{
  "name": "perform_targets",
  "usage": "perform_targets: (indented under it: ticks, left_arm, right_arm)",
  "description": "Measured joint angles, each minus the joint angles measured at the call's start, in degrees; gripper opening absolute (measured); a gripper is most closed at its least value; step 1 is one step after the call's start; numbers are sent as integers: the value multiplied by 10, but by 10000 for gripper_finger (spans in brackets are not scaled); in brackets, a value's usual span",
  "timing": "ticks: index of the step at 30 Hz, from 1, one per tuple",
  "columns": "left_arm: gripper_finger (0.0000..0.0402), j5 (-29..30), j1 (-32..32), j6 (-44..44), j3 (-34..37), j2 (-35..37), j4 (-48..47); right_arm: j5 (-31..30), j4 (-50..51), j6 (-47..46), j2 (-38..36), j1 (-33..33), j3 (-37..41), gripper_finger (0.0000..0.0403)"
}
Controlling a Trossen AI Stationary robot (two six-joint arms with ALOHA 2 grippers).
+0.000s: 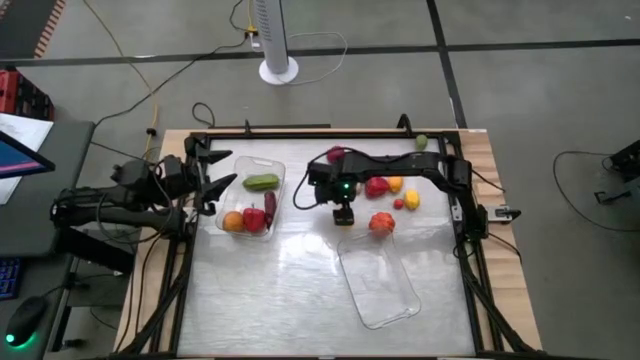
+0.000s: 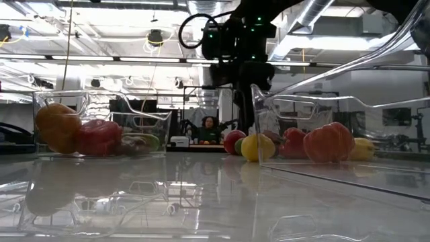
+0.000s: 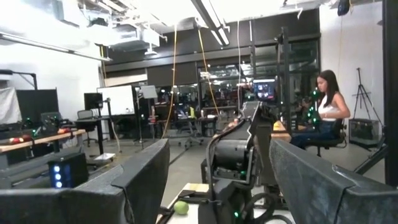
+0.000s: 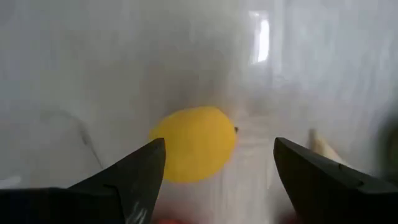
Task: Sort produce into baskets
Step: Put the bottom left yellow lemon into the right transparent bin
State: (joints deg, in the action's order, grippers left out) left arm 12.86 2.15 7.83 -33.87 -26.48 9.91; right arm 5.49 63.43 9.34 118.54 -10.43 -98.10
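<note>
My right gripper (image 1: 343,214) points down over the table's middle, open, between the two baskets. In the right wrist view a yellow fruit (image 4: 194,144) lies on the table under the open fingers (image 4: 219,144), apart from them; the low view shows it too (image 2: 257,146). The left basket (image 1: 236,168) holds a green piece (image 1: 261,182), an orange one (image 1: 232,221), a red one (image 1: 254,219) and a maroon one (image 1: 270,205). The right basket (image 1: 378,285) lies at the near right. My left gripper (image 1: 215,192) waits open, raised at the left basket's left side.
Loose produce lies on the table at the far right: a maroon piece (image 1: 335,154), a red one (image 1: 376,186), an orange one (image 1: 395,184), a yellow one (image 1: 411,199), a red-orange one (image 1: 381,223) and a green one (image 1: 421,142). A person (image 3: 326,106) sits beyond the table.
</note>
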Motion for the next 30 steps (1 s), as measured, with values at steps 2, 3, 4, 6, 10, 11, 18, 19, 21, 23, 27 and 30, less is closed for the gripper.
perform_targets:
  ticks: [2, 3, 4, 6, 10, 11, 18, 19, 21, 23, 27, 30]
  left_arm:
    - [265, 0, 0, 0, 0, -2, -2]
    - [265, 0, 0, 0, 0, -3, -1]
    - [265, 0, 0, 0, 0, -5, -1]
    - [265, 0, 0, 0, 0, -5, 1]
    - [265, 0, 0, 0, 0, -5, 0]
    - [265, 0, 0, 0, 0, -5, 0]
    - [265, 0, 0, 0, 0, -5, 0]
    - [265, 0, 0, 0, 0, -5, 0]
    - [265, 0, 0, 0, 0, -5, 0]
    - [265, 0, 0, 0, 0, -5, 0]
    - [265, 0, 0, 1, 0, -5, -2]
    - [265, 0, 0, 1, 0, -5, -3]
  right_arm:
    - [-9, 10, -31, 0, 0, 0, 327]
    - [-10, 18, -48, 0, 0, 0, 327]
    - [-10, 22, -66, 0, 1, 0, 327]
    - [-11, 25, -112, 0, 1, 0, 327]
    - [-15, 21, -223, 0, 0, 0, 328]
    - [-15, 25, -237, 0, 0, 0, 328]
    - [-12, 39, -265, 0, 14, 0, 328]
    - [-12, 38, -269, 0, 17, 0, 328]
    - [-11, 32, -269, 7, 23, -1, 328]
    - [-11, 31, -269, 16, 27, -1, 328]
    - [-11, 30, -260, 45, 30, 0, 327]
    - [-9, 31, -255, 54, 28, -1, 327]
